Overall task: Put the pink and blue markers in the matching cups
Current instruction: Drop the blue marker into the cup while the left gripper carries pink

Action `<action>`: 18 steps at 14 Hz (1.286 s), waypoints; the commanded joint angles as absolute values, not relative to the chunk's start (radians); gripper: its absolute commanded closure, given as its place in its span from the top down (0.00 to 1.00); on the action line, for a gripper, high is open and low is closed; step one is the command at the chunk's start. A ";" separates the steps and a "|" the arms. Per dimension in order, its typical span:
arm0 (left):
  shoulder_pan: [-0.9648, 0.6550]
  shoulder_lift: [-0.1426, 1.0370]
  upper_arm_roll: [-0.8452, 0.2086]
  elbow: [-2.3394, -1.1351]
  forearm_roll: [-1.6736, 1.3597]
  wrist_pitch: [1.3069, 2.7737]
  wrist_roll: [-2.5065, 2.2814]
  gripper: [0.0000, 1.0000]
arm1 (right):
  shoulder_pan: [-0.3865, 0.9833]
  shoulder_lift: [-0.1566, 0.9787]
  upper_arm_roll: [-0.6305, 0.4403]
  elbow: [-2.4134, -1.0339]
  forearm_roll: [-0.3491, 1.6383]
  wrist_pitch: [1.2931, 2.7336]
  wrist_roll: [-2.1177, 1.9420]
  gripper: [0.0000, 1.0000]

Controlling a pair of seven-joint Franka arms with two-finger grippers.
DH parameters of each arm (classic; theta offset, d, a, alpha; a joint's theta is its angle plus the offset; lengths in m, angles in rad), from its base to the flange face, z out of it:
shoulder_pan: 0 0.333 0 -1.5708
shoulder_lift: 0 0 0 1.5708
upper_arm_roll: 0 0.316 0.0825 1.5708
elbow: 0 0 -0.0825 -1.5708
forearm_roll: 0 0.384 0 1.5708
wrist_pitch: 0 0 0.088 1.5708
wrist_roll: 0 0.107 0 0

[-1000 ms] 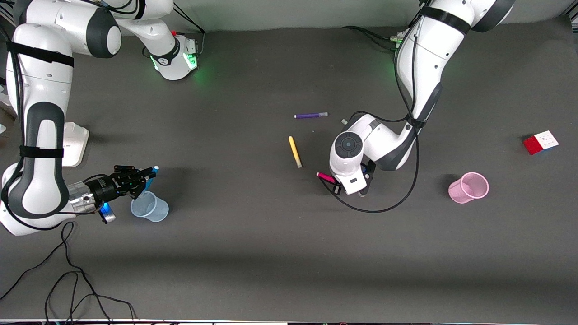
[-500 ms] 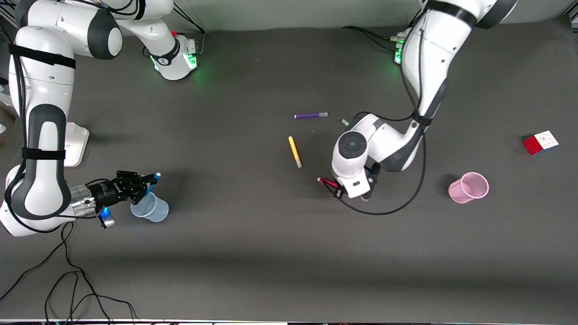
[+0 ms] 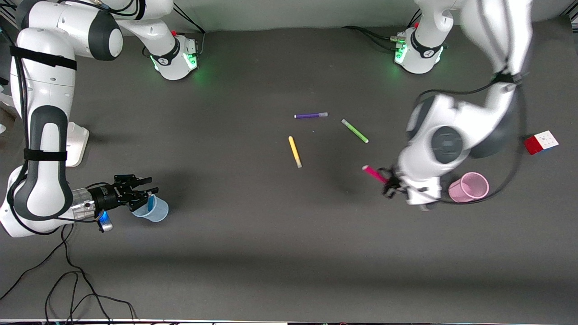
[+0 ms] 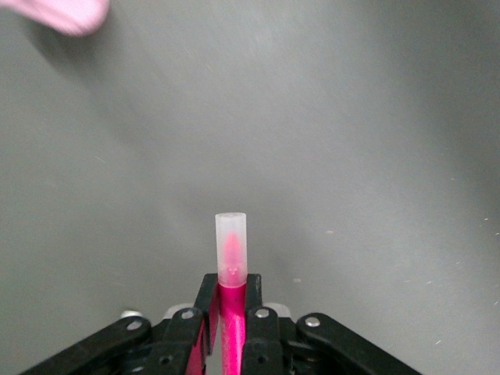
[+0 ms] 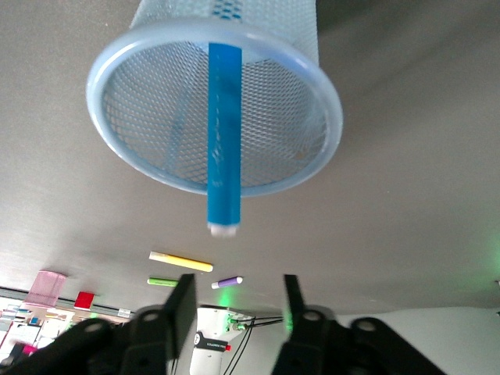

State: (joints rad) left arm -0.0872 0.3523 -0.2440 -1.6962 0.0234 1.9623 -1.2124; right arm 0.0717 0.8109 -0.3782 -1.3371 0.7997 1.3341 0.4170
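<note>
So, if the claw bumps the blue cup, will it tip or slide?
Probably easily. The blue cup is thin mesh, so likely very light. The blue marker sticks out above its rim, so a knock there might tip it.

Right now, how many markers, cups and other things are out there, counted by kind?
Markers: 5, namely pink marker, blue marker, yellow marker, green marker, purple marker
Cups: 2, namely pink cup, blue cup
Cubes: 1, puzzle cube
Total: 8
</note>
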 commanded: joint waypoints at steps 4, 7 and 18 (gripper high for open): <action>0.165 0.245 -0.250 -1.675 -0.048 1.685 -0.570 0.05 | 0.061 0.735 -0.406 -1.276 0.761 1.321 0.407 1.00; 0.291 0.270 -0.249 -1.640 -0.035 1.597 -0.223 0.05 | 0.090 0.591 -0.405 -1.292 0.547 1.328 0.336 1.00; 0.295 0.659 -0.252 -1.321 0.181 1.355 -0.035 0.05 | 0.125 0.186 -0.400 -1.390 0.186 1.327 0.058 1.00</action>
